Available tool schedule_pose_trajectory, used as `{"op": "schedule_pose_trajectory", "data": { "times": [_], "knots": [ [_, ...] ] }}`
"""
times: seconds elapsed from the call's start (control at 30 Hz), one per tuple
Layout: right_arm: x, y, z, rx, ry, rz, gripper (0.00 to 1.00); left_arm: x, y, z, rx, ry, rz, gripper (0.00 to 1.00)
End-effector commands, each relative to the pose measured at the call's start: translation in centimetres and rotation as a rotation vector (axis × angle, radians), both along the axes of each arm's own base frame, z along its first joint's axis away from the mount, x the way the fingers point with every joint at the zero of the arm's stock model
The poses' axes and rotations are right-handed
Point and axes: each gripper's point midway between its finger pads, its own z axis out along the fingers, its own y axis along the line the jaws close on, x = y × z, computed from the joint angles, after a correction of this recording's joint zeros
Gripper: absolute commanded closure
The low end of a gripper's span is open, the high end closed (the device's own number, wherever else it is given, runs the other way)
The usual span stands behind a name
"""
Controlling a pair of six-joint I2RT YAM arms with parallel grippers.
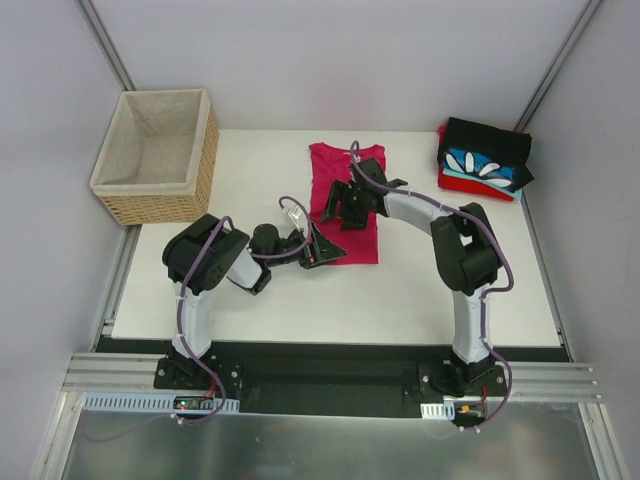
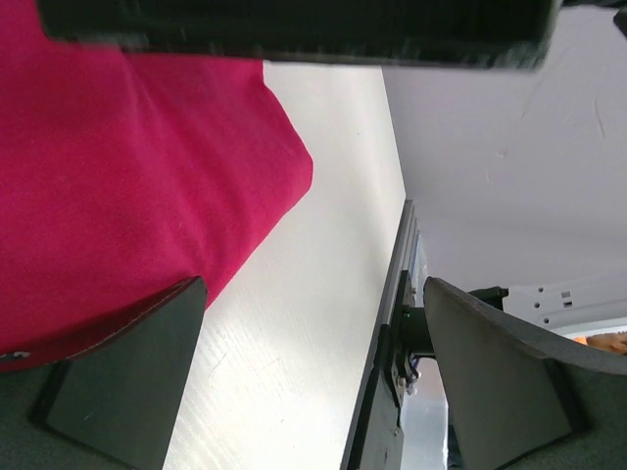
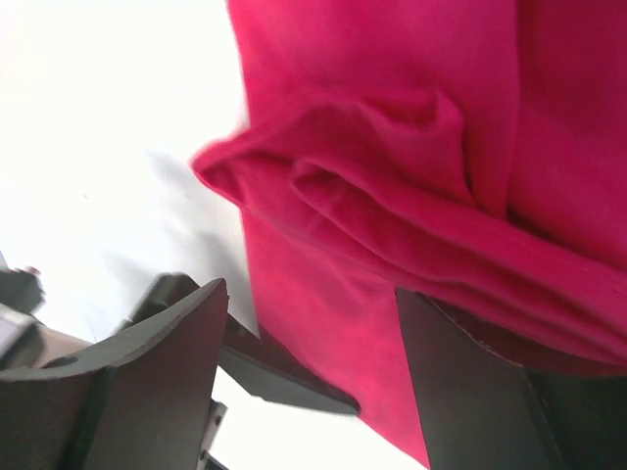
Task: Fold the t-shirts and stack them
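Closest to the bases, the left jaws are spread apart at the near left corner of the magenta-pink t-shirt (image 1: pixel 358 243), hem resting against one side, nothing pinched. A bit further out the right jaws are wide apart too, down over a bunched fold on the shirt's left side, with the shirt lying lengthwise mid-table (image 1: pixel 400 300), collar at the far end. Way back, the folded stack (image 1: pixel 487 158) (black over blue petal-print and red) sits far right, and the wicker basket (image 1: pixel 150 208) far left.
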Motion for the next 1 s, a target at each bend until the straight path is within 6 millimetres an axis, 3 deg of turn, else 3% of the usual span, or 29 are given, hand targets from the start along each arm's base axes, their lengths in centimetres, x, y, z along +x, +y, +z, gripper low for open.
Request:
{"op": "schedule_pose_trajectory", "data": {
  "times": [0.0,0.2,0.27,0.3,0.43,0.5,0.53,0.6,0.63,0.67,0.7,0.73,0.77,0.8,0.83,0.87,0.9,0.93,0.97],
  "knots": [
    [4.1,1.3,3.0,0.041,-0.12,-0.014,0.27,-0.7,0.6,-0.3,0.004,-0.044,-0.016,0.06],
    [7.3,1.0,2.1,0.03,-0.141,-0.052,0.27,-0.9,0.7,-0.4,0.006,-0.034,-0.022,0.06],
    [8.7,0.7,2.6,0.03,-0.162,-0.067,0.27,-1.0,0.7,-0.5,0.007,-0.031,-0.022,0.06],
    [8.8,0.6,2.0,0.018,-0.151,-0.066,0.27,-1.1,0.7,-0.5,0.008,-0.031,-0.025,0.06],
    [10.0,-0.7,2.5,-0.03,-0.193,-0.088,0.28,-1.1,0.7,-0.4,0.008,-0.029,-0.03,0.06],
    [9.5,-1.6,3.0,-0.059,-0.221,-0.079,0.28,-1.2,0.7,0.0,0.004,-0.037,-0.033,0.06],
    [9.4,-1.9,5.4,-0.056,-0.274,-0.087,0.28,-1.2,0.7,0.1,0.007,-0.035,-0.032,0.07],
    [8.0,-2.9,6.1,-0.084,-0.297,-0.076,0.28,-1.4,0.8,1.1,0.003,-0.051,-0.035,0.06],
    [7.6,-3.5,8.7,-0.086,-0.349,-0.088,0.28,-1.4,0.8,2.0,0.003,-0.067,-0.037,0.06],
    [6.9,-3.9,9.8,-0.103,-0.382,-0.077,0.28,-1.5,0.8,2.4,0.01,-0.068,-0.042,0.06],
    [5.7,-4.8,9.0,-0.135,-0.369,-0.078,0.28,-1.7,0.8,2.8,0.017,-0.07,-0.055,0.06],
    [5.2,-5.7,9.6,-0.162,-0.389,-0.09,0.28,-1.7,0.7,4.6,0.013,-0.119,-0.07,0.05],
    [4.2,-6.4,11.9,-0.154,-0.428,-0.1,0.28,-1.8,0.7,4.6,0.038,-0.086,-0.08,0.05],
    [3.0,-7.3,11.0,-0.176,-0.411,-0.096,0.28,-1.8,0.7,5.4,0.042,-0.099,-0.085,0.05],
    [2.1,-7.7,11.5,-0.176,-0.414,-0.094,0.28,-1.9,0.8,7.1,0.046,-0.149,-0.091,0.05],
    [1.4,-8.8,12.9,-0.189,-0.442,-0.117,0.28,-1.8,0.9,7.1,0.087,-0.115,-0.088,0.04],
    [0.6,-9.3,13.0,-0.195,-0.437,-0.124,0.28,-1.9,1.1,7.7,0.105,-0.122,-0.089,0.04],
    [-0.6,-9.9,11.8,-0.213,-0.407,-0.12,0.28,-1.8,1.2,9.6,0.111,-0.182,-0.084,0.03],
    [-1.6,-10.5,13.0,-0.2,-0.428,-0.127,0.28,-1.9,1.5,9.9,0.129,-0.186,-0.078,0.02]
  ]
}}
